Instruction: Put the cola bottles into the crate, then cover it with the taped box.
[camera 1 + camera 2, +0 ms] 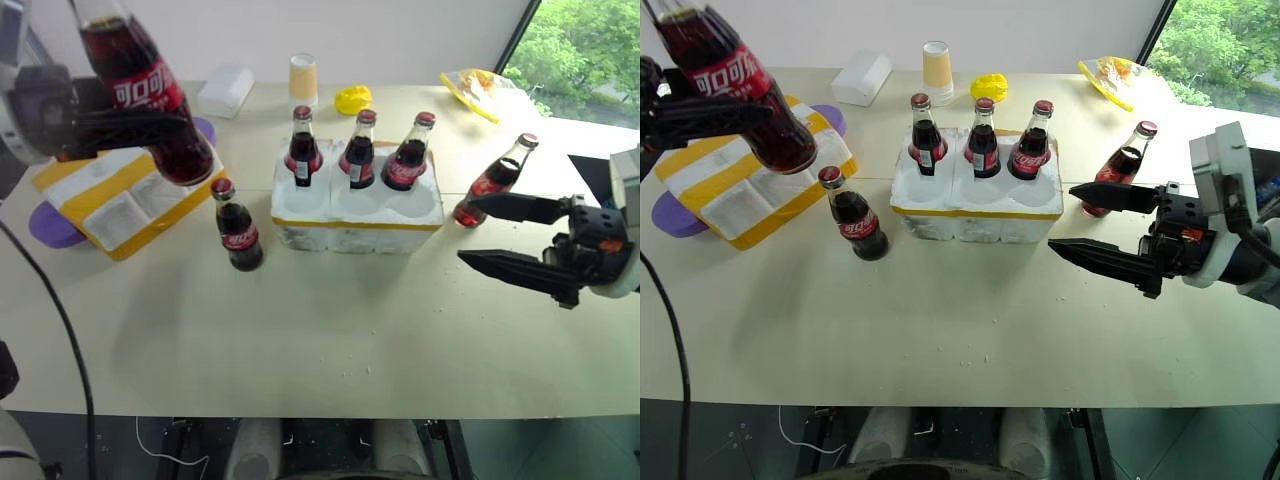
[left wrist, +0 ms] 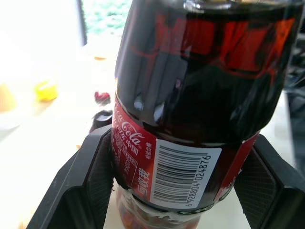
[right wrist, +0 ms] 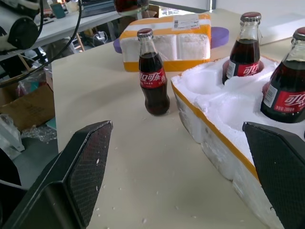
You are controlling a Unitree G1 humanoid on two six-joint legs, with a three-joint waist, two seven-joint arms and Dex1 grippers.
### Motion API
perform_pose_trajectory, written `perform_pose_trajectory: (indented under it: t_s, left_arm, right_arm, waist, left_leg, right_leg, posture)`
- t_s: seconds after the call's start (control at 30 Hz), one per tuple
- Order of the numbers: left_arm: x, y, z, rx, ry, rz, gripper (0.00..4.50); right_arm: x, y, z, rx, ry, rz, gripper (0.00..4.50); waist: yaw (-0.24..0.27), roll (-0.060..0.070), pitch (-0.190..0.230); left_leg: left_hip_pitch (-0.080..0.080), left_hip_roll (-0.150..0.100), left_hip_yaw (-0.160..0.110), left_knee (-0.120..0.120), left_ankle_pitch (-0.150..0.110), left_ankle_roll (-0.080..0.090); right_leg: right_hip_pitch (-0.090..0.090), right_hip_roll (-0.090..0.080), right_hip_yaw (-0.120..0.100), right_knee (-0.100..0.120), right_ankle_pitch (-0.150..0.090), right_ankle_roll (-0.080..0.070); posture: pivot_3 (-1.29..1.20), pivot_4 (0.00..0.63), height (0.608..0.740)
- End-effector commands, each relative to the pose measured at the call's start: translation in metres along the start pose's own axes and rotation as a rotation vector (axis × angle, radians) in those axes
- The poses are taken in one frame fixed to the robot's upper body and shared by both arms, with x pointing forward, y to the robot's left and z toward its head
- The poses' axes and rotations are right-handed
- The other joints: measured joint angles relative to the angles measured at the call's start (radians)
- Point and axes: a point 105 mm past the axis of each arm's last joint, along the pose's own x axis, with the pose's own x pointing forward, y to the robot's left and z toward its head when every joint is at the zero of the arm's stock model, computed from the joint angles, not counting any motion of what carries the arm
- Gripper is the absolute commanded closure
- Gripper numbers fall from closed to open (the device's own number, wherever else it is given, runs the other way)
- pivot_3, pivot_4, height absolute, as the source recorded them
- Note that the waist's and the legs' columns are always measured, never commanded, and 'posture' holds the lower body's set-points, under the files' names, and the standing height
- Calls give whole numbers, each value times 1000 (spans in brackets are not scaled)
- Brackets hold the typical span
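Glass cola bottle (image 1: 140, 95) clamped in left gripper (image 1: 120, 125) jaws needs lowering into a free crate (image 1: 357, 215) well; right gripper (image 1: 520, 237) jaws apart.

Daylight comes from the window (image 1: 585, 50) at the far right corner and lights the surface (image 1: 330, 340) evenly and brightly. Soft shadows fall toward the near left: one beside the standing bottle (image 1: 237, 226), a broad faint one below the raised bottle (image 1: 140, 85). In the left wrist view the background is washed out and blurred, with glare streaks on the glass. The right wrist view is sharp at mid-distance, its nearest parts soft.
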Motion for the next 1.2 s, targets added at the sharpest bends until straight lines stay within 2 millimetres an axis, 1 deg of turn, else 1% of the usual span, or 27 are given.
perform_pose_trajectory:
  t_s: [0.03, 0.13, 0.33, 0.47, 0.53, 0.63, 0.8, 0.9, 1.0, 1.07, 1.2]
  left_arm:
    - [24, -30, 34, 104, -61, -110, 1653]
    - [54, -35, 34, 124, -49, -122, 1653]
    - [98, -46, 31, 95, -54, -153, 1653]
    - [118, -43, 36, 24, -54, -118, 1653]
    - [130, -38, 36, 22, -18, -64, 1653]
    - [140, -31, 37, 32, 0, -28, 1653]
    - [152, -30, 45, 61, 20, -109, 1653]
    - [171, -20, 45, 64, 68, -71, 1653]
    - [185, -21, 45, 47, 72, -71, 1653]
    - [193, -23, 44, 11, 66, -81, 1653]
    - [211, -29, 28, -56, 90, -86, 1653]
  right_arm:
    - [0, 2, 7, -43, -32, -5, 0]
    - [1, 2, 6, -41, -37, -8, 0]
    - [2, 3, 4, -37, -47, -19, 0]
    - [2, 4, 4, -37, -53, -27, 0]
    - [1, 4, 4, -37, -57, -35, 0]
    - [1, 3, 4, -36, -61, -41, 0]
    - [2, 1, 3, -36, -66, -46, 0]
    - [2, -1, 2, -36, -78, -59, 0]
    - [3, 0, 0, -32, -86, -66, 0]
    - [4, 0, -2, -31, -87, -68, 0]
    - [4, 1, -2, -28, -87, -76, 0]
  waist:
    - [3, -1, 0]
    - [5, -1, 0]
    - [-1, -1, 1]
    - [1, -1, 1]
    - [3, -1, 1]
    - [2, -1, 1]
    - [2, 0, 1]
    - [7, -1, 1]
    - [11, -1, 1]
    - [14, -1, 1]
    - [22, -1, 1]
  left_leg:
    - [0, 0, 0, 0, 0, 0]
    - [0, -1, -1, 1, 0, 0]
    - [2, -1, -2, 1, 1, -1]
    - [1, -1, -2, 1, 1, -1]
    - [1, -1, -2, 1, 1, -1]
    - [1, -1, -2, 1, 1, -1]
    - [1, -1, -1, 1, 1, -1]
    - [0, -1, -1, 1, 1, -1]
    - [0, -2, -1, 1, 1, -1]
    - [1, -2, -2, 1, 1, -1]
    - [0, -1, -2, 1, 1, -1]
  right_leg:
    - [0, 0, 0, 0, 0, 0]
    - [2, 0, 0, -1, 0, 2]
    - [3, 1, 0, 0, 0, 2]
    - [3, 1, 0, 0, 0, 2]
    - [3, 0, 0, 0, 0, 2]
    - [3, 0, 0, 0, 0, 2]
    - [2, 1, 0, 0, 0, 2]
    - [2, 1, 0, -1, 0, 2]
    - [2, 0, 0, -1, 0, 2]
    - [2, 0, 0, -1, 0, 2]
    - [1, 0, 0, -1, 0, 2]
  posture:
    - [0, 150, 740]
    - [0, 150, 740]
    - [0, 150, 740]
    - [0, 150, 740]
    - [0, 150, 740]
    - [0, 150, 740]
    - [0, 150, 740]
    - [0, 150, 740]
    - [0, 150, 740]
    - [0, 150, 740]
    - [0, 150, 740]
